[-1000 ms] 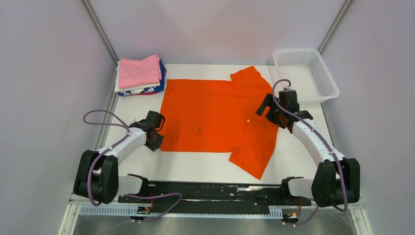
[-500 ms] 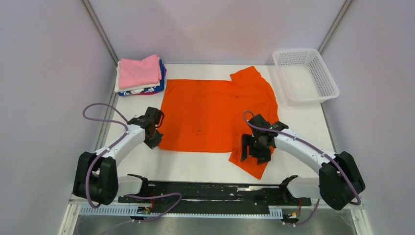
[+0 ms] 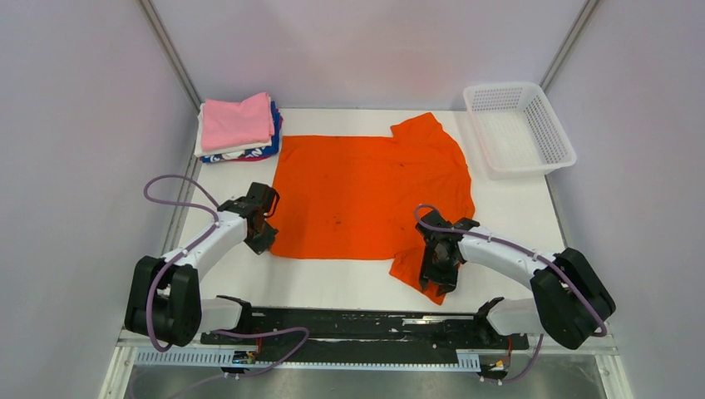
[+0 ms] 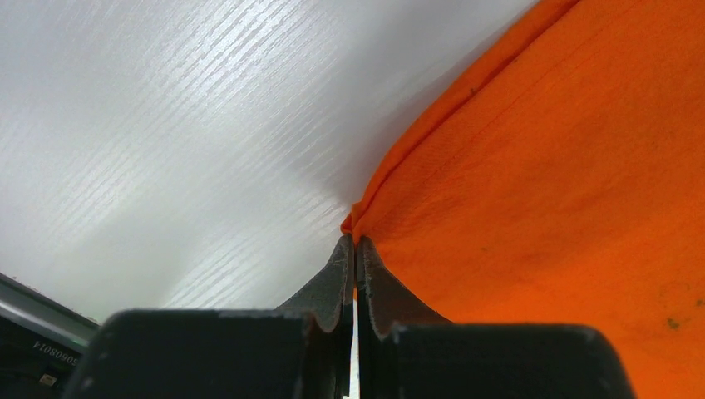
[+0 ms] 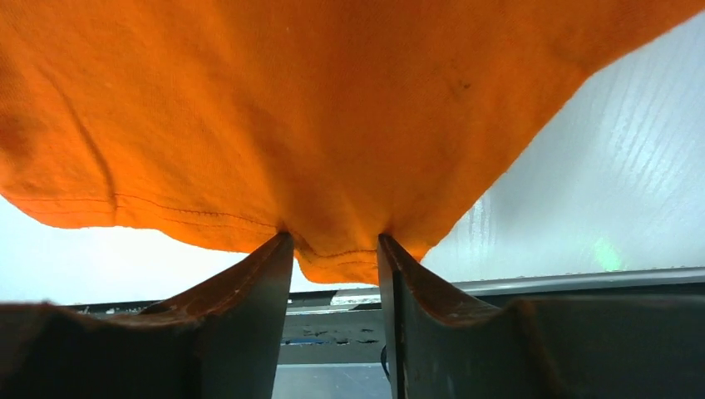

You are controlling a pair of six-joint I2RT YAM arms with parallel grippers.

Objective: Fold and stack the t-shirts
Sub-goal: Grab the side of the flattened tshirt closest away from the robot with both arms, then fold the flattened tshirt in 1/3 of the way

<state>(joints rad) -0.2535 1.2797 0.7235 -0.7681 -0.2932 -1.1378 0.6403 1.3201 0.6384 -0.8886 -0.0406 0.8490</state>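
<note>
A bright orange t-shirt [image 3: 366, 187] lies spread flat in the middle of the white table [image 3: 332, 281]. My left gripper [image 3: 265, 243] is shut on its near-left hem corner, and the left wrist view shows the fingertips [image 4: 343, 264] pinching that orange edge [image 4: 532, 166]. My right gripper [image 3: 438, 278] sits on the shirt's near sleeve [image 3: 406, 266]. Its jaws stand apart, with the sleeve hem [image 5: 337, 262] bunched loosely between the two fingers [image 5: 258, 278]. Folded t-shirts sit stacked at the back left, pink [image 3: 237, 120] on top of white and blue ones.
A white mesh basket [image 3: 499, 86] stands at the back right, beside the shirt's far sleeve [image 3: 426, 131]. Grey walls close in both sides. A black rail [image 3: 366, 320] with the arm bases runs along the table's near edge.
My right arm swung from the back right, near the basket, down to the near sleeve, and its jaws narrowed around the hem. The left gripper has hardly moved.
</note>
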